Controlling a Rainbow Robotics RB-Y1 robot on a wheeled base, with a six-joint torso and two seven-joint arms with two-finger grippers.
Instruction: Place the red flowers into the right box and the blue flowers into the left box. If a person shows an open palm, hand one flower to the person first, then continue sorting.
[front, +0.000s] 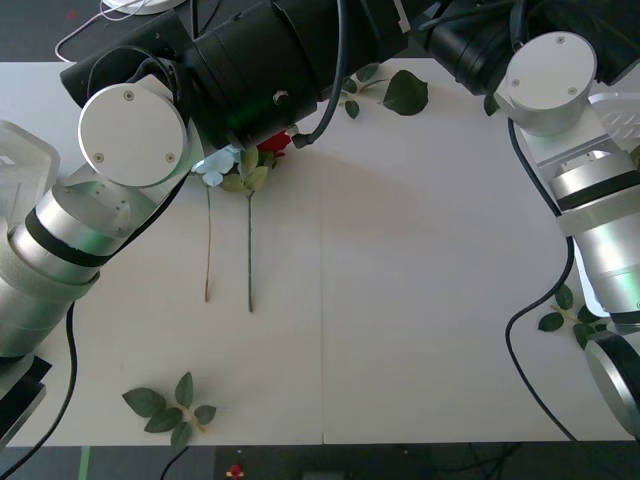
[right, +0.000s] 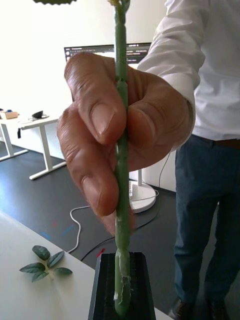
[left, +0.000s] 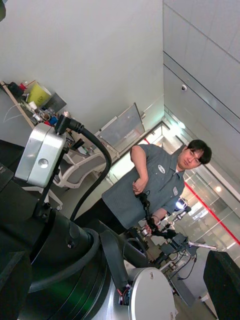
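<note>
In the right wrist view a green flower stem is standing upright in the middle of the frame. Its lower end is sitting between the black fingers of the right tool, which are pressing together on it at the bottom centre. A person's hand is wrapping around the same stem just above the tool, with the thumb on the right and the fingers on the left. The bloom is going out of the top edge, so its colour cannot be told.

In the front view two more flowers are lying on the white worktop in the upper left part of the frame: a red flower and a pale blue flower, side by side, partly under the left arm, with their stems pointing toward the lower edge. Loose green leaves are lying at the lower left.

In the left wrist view, whether the left tool is spread or pressed together cannot be told.
</note>
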